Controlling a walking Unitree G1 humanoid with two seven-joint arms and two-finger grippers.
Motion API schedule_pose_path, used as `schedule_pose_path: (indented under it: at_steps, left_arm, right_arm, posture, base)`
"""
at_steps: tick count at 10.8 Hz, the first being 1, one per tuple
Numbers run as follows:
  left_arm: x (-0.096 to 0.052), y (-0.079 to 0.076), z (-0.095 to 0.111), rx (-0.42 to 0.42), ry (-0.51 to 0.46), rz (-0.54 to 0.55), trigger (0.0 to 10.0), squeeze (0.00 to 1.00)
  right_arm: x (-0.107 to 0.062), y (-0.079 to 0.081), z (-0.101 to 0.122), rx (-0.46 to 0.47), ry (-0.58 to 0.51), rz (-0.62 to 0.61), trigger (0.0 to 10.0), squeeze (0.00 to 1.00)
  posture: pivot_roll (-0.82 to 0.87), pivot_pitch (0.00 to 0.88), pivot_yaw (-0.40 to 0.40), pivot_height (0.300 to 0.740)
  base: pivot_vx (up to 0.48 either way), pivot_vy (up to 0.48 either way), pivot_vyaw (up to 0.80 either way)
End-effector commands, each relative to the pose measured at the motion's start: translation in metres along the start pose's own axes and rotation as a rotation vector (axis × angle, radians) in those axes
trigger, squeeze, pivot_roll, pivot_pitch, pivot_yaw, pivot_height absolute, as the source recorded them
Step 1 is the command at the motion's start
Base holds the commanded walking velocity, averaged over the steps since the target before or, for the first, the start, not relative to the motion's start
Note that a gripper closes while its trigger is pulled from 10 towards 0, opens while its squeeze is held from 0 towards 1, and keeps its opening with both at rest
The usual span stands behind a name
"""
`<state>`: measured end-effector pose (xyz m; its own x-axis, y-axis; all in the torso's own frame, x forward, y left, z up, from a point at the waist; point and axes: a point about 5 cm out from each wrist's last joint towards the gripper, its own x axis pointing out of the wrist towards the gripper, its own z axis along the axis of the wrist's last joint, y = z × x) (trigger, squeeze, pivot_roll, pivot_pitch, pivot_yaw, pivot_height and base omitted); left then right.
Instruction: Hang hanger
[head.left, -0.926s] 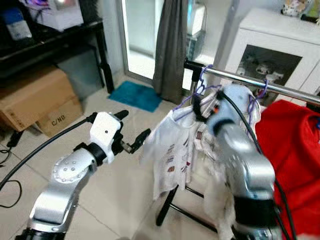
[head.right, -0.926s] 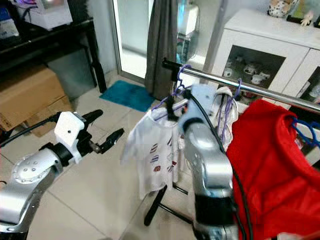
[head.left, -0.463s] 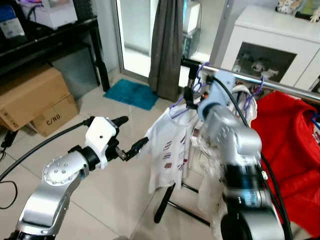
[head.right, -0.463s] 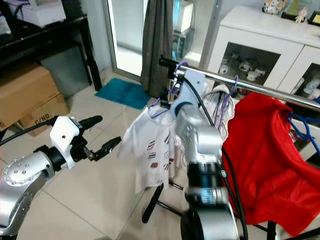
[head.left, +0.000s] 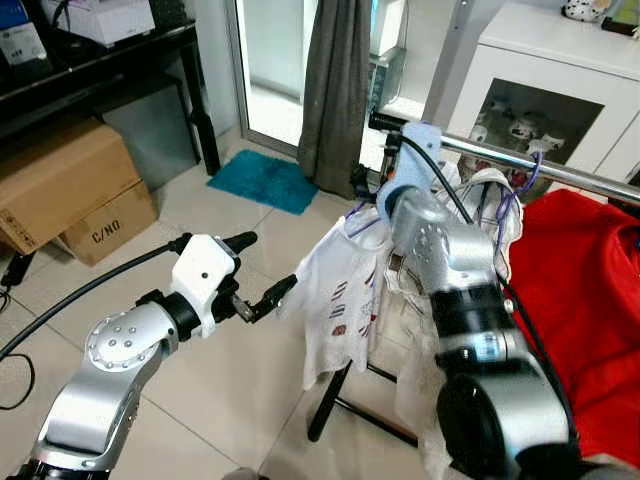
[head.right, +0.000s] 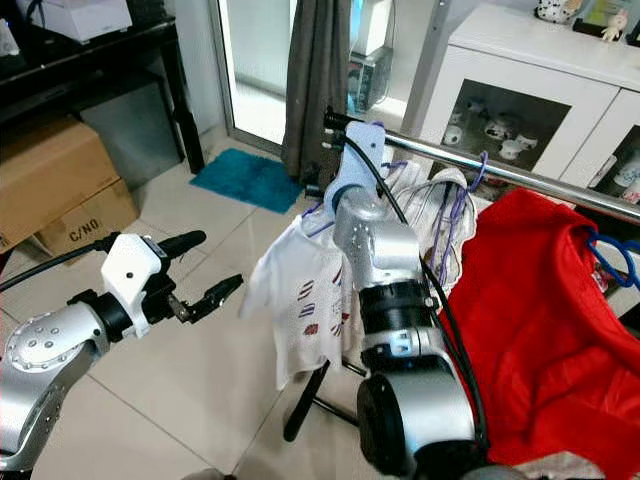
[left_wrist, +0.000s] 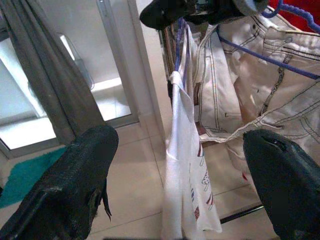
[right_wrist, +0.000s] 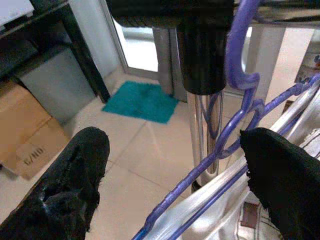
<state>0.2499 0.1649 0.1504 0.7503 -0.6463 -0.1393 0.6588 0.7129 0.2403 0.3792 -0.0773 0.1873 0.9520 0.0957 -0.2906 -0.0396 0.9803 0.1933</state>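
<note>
A purple hanger carrying a white printed T-shirt has its hook over the chrome rail, close to the rail's black end cap. My right gripper is raised to that rail end. It is open, its fingers wide apart on either side of the hanger and not touching it. My left gripper is held out lower down, just left of the shirt's edge. It is open with nothing between its fingers, and the shirt hangs straight ahead of it.
White trousers on a second purple hanger and a red garment hang further along the rail. A grey curtain and white cabinet stand behind. Cardboard boxes and a teal mat lie on the tiled floor at left.
My right wrist has moved left to the rail end. The left arm has hardly moved. The camera has shifted a little.
</note>
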Motion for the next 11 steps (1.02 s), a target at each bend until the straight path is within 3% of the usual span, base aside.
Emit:
schedule_pose_path:
  at_steps: [1,3,7,9,11]
  left_arm:
    - [0.001,-0.001,0.001,0.022,0.001,-0.01,10.0,0.0]
    - [0.001,-0.001,0.001,0.024,0.002,-0.009,10.0,0.0]
    - [0.0,-0.001,-0.001,0.031,0.007,-0.001,10.0,0.0]
    - [0.001,0.0,-0.001,0.034,0.007,-0.002,10.0,0.0]
    - [0.002,-0.001,0.0,0.041,0.008,-0.005,10.0,0.0]
  right_arm:
    - [0.004,-0.003,-0.003,-0.046,0.019,-0.028,10.0,0.0]
    - [0.006,-0.012,-0.007,-0.076,0.035,-0.07,10.0,0.0]
    - [0.008,-0.05,0.0,-0.129,0.014,-0.173,10.0,0.0]
    - [0.009,-0.056,0.0,-0.162,0.011,-0.19,10.0,0.0]
    - [0.011,-0.051,-0.003,-0.227,0.018,-0.166,10.0,0.0]
  posture:
    - [-0.02,0.02,-0.039,0.74]
    - [-0.02,0.02,-0.043,0.74]
    - [-0.02,0.02,-0.047,0.74]
    - [-0.02,0.021,-0.045,0.74]
    - [-0.03,0.022,-0.042,0.74]
  base:
    - [0.0,0.0,0.0]
    - [0.0,0.0,0.0]
    - [0.0,0.0,0.0]
    - [0.0,0.0,0.0]
    - [0.0,0.0,0.0]
